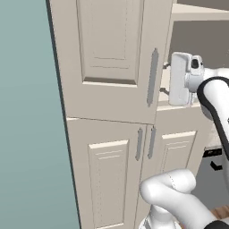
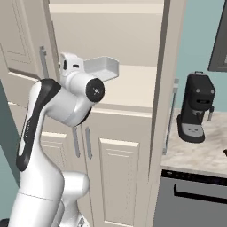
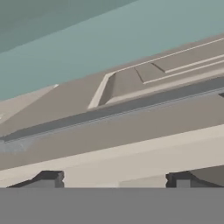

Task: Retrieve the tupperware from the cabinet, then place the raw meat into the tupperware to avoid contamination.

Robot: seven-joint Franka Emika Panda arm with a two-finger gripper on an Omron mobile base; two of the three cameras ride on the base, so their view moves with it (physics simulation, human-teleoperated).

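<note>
Hand [image 1: 166,78] open, sitting at upper cabinet door [image 1: 112,58] by its bar handle [image 1: 152,77]. Door-opening step, nothing gripped. Next: swing wider, get tupperware.

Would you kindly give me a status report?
Gripper open, at the cabinet door's edge by the handle. Door swung open. Tupperware seen on the shelf.
</note>
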